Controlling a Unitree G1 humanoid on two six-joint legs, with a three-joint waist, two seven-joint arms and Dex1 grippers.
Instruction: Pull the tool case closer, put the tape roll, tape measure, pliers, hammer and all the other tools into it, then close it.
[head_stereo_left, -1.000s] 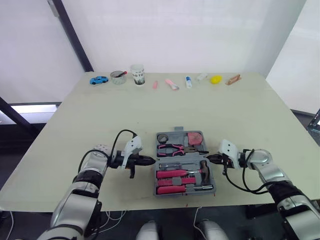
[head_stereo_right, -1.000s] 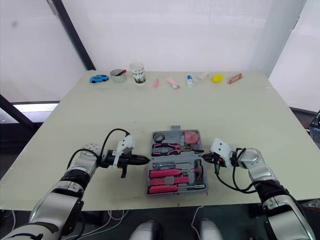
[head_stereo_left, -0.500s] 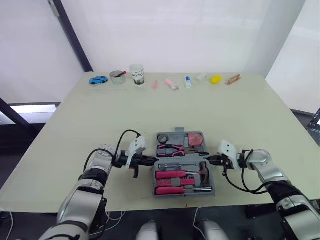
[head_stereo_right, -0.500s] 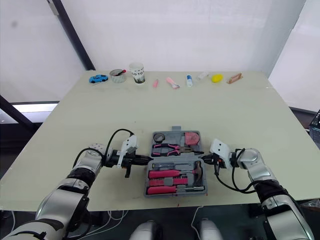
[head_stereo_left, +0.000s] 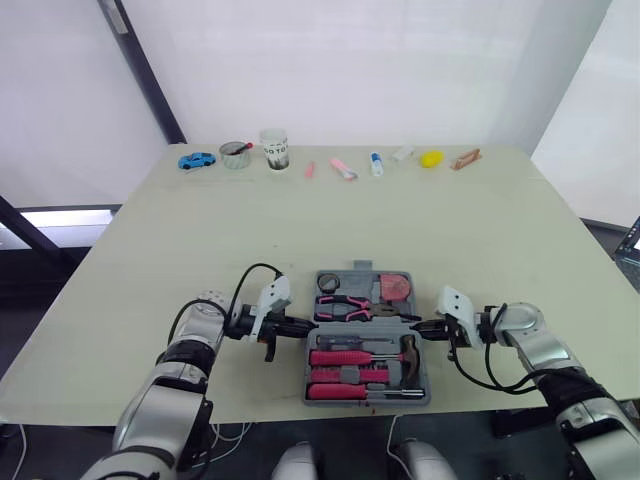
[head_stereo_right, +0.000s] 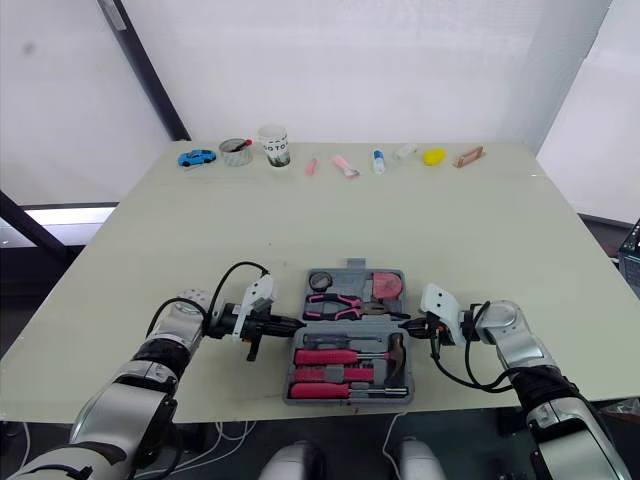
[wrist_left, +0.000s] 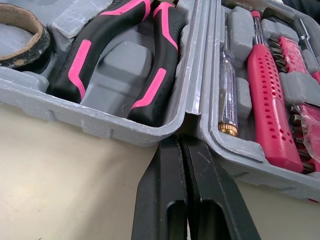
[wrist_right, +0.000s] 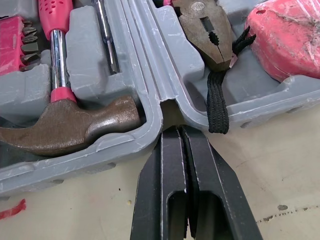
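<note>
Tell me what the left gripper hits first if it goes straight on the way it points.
The left gripper, fingers shut, points at the hinge seam of the open tool case. It would meet that grey side wall first; the tips look nearly against it.

Left gripper (head_stereo_left: 303, 327) fingers pressed together, pointing rightward; right gripper (head_stereo_left: 421, 326) likewise closed, pointing leftward

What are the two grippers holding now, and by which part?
Nothing. The left gripper and right gripper are shut, tips at the tool case's hinge ends.
</note>
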